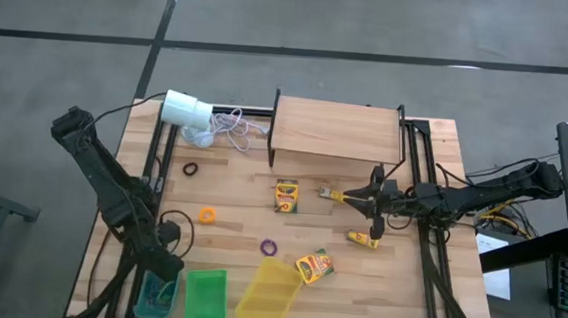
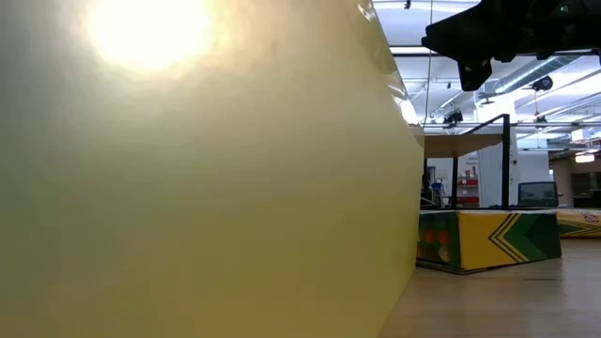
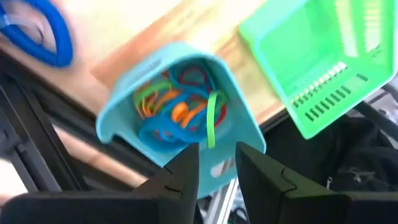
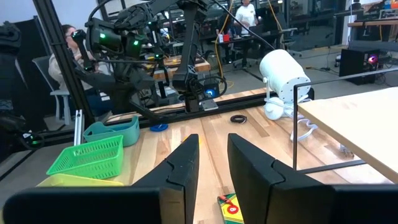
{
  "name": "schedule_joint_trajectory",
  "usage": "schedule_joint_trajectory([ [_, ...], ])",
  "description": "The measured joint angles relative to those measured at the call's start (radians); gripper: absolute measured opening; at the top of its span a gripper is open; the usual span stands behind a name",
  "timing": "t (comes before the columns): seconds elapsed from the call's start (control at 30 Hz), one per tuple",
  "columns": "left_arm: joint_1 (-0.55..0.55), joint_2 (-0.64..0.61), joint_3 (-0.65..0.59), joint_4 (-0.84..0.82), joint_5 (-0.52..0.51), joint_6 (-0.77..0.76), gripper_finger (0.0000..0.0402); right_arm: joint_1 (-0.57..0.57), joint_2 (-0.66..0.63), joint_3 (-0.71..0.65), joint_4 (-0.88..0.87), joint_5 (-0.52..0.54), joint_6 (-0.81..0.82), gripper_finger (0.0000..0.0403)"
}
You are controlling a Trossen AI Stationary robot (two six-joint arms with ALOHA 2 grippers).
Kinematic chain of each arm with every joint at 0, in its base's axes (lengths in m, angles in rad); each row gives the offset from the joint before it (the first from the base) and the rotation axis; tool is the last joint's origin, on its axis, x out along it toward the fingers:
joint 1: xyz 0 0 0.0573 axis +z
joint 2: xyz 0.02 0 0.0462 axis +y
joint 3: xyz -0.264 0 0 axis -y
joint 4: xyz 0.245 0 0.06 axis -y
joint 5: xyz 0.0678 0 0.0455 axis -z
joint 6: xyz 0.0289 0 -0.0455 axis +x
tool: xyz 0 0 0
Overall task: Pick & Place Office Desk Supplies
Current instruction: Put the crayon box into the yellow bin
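Note:
My left gripper hangs open over the blue bin, with nothing between its fingers. In the bin lies a heap of orange, green and blue rubber bands. My right gripper is held level above the table's middle right, open and empty. On the wood lie crayon boxes, small yellow packets, and loose black, orange and purple bands.
Green bin and yellow bin stand beside the blue bin at the near edge. A wooden shelf and a white cylinder with its cord sit at the far edge. The yellow bin's wall fills most of the low view.

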Motion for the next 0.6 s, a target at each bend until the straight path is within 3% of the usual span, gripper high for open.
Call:
schedule_joint_trajectory([
  [0.2, 0.065, -0.011, -0.001, -0.044, -0.018, 0.117, 0.0109, 0.0, 0.0, 0.0, 0.0, 0.0, 0.0, 0.0084],
  [0.6, 0.305, -0.01, -0.001, -0.127, -0.017, 0.605, 0.0109, 0.0, 0.0, 0.0, 0.0, 0.0, 0.0, 0.0068],
])
